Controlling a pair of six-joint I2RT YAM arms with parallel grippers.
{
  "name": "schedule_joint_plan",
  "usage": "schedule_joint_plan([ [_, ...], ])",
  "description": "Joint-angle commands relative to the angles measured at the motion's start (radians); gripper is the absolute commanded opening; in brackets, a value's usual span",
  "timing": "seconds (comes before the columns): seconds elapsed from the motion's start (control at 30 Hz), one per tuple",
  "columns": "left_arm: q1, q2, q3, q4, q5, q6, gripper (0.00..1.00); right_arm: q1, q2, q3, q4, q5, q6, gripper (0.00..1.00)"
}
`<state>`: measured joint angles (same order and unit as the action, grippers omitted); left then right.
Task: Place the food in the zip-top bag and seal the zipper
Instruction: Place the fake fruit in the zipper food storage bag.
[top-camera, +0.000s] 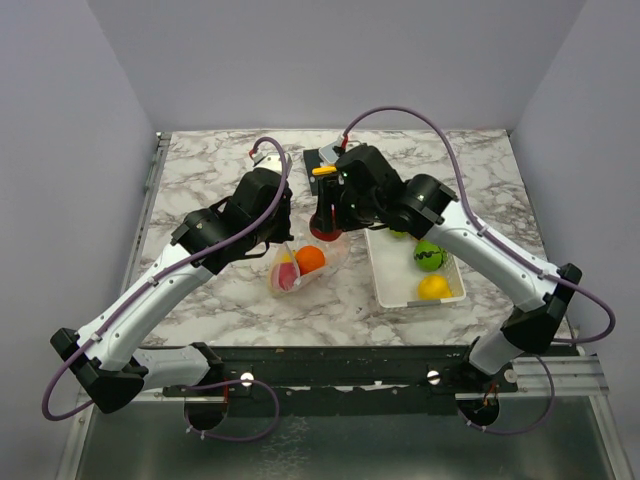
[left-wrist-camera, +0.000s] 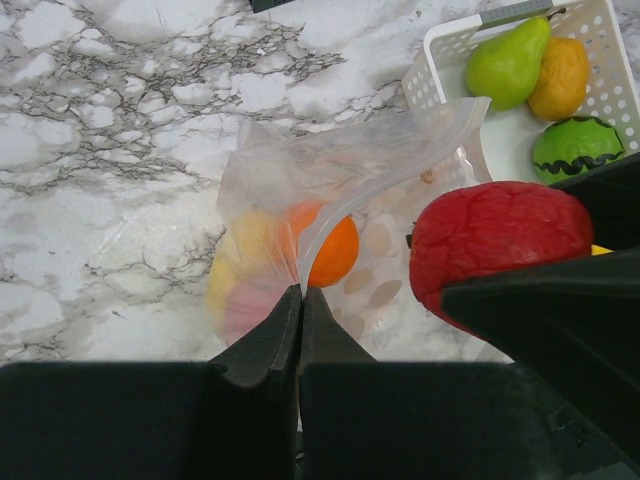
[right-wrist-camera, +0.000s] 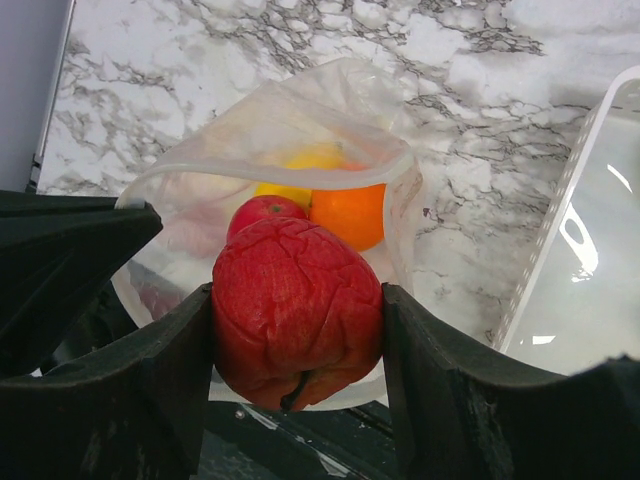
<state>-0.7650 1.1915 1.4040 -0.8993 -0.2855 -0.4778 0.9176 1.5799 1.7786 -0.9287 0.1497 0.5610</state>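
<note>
We are pinching the rim of the zip-top bag (left-wrist-camera: 280, 170) in our left gripper (left-wrist-camera: 300, 297). Our right gripper (right-wrist-camera: 297, 335) is clamping a red fruit (right-wrist-camera: 295, 285) near its mouth.

light: bright, even, overhead | shadows: soft | glare: white basket (right-wrist-camera: 590, 300) floor | focus: near fingers (left-wrist-camera: 270, 350) soft

a robot lab cell: marble-print table (top-camera: 200, 180) enclosed by plain grey walls (top-camera: 330, 60) on three sides.

Plain pale grey walls (top-camera: 330, 60) enclose a white marble-patterned table (top-camera: 200, 170) on three sides.
</note>
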Motion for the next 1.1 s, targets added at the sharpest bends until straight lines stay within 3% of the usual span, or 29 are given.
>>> schedule_joint_plan([
  [0.0,0.001,-0.001,0.009,0.020,0.005,-0.001,0.00,0.019,0.045,0.013,0.035,0.063,0.015,0.32],
  [0.53,0.001,0.017,0.000,0.023,0.003,0.012,0.00,0.023,0.189,0.038,0.134,0.135,0.048,0.39],
  [0.83,0.002,0.015,-0.008,0.026,-0.006,0.027,0.00,0.023,0.201,0.035,0.202,0.107,0.090,0.76],
  [0.97,0.002,0.015,-0.009,0.026,-0.007,0.031,0.00,0.023,0.190,0.026,0.226,0.080,0.088,0.86],
  [1.07,0.003,0.014,-0.010,0.026,-0.007,0.031,0.00,0.023,0.172,0.013,0.239,0.069,0.089,0.89],
])
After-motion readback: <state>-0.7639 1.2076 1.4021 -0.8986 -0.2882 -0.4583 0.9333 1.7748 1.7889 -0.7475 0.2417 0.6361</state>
